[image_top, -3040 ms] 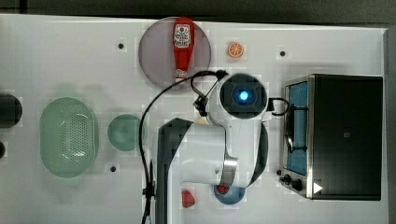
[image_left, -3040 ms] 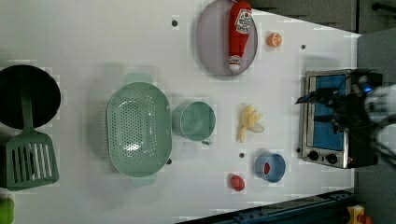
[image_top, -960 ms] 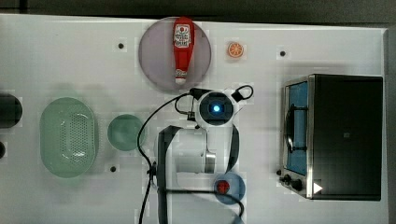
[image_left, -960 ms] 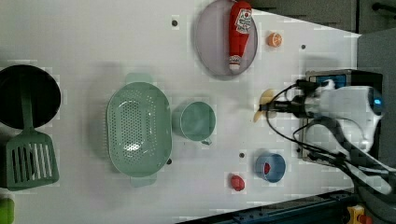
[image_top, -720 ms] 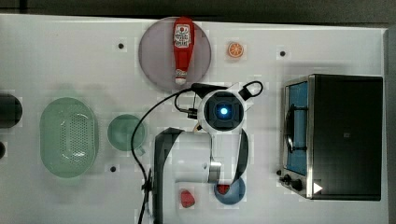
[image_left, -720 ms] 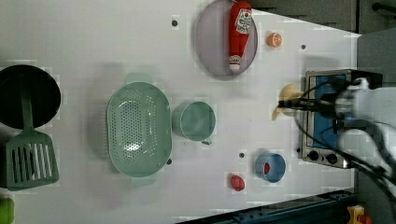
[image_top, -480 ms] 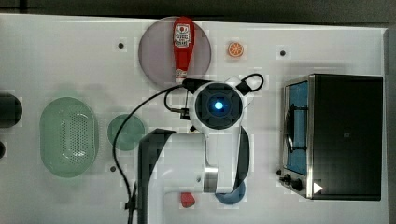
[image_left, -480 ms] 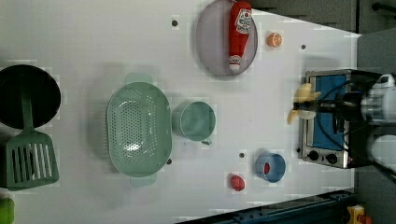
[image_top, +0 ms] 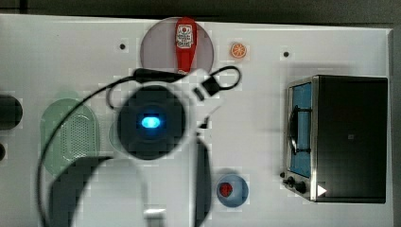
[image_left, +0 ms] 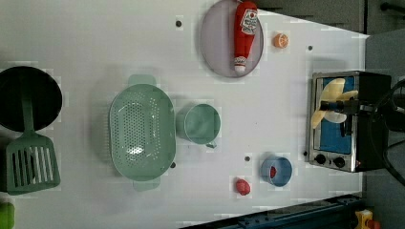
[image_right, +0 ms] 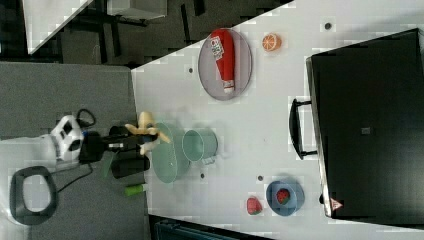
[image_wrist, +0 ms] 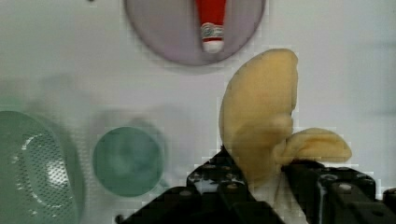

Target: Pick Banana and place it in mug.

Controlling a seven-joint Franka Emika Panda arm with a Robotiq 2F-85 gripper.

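The pale yellow banana [image_wrist: 261,116] hangs high above the table, with my gripper [image_wrist: 264,179] shut on its lower end. In the left view the banana [image_left: 329,102] and the gripper [image_left: 346,106] appear in front of the toaster oven. In the right view the banana [image_right: 145,131] floats off the table's edge. The teal mug [image_left: 200,124] stands upright and empty beside the perforated basket [image_left: 141,131]. In the wrist view the mug [image_wrist: 128,161] lies apart from the banana, off to one side. My arm [image_top: 151,123] looms large in the top view.
A red ketchup bottle [image_left: 244,33] lies on a grey plate [image_left: 215,43]. An orange slice [image_left: 280,40], a toaster oven [image_left: 341,124], a blue bowl [image_left: 276,171] and a strawberry [image_left: 242,186] are on the table. A black pan [image_left: 28,98] and a spatula [image_left: 31,164] sit at the left view's left.
My gripper took the banana off the table and lifted it high. In the top view the arm has grown larger and shifted to the top view's left, over the mug's area.
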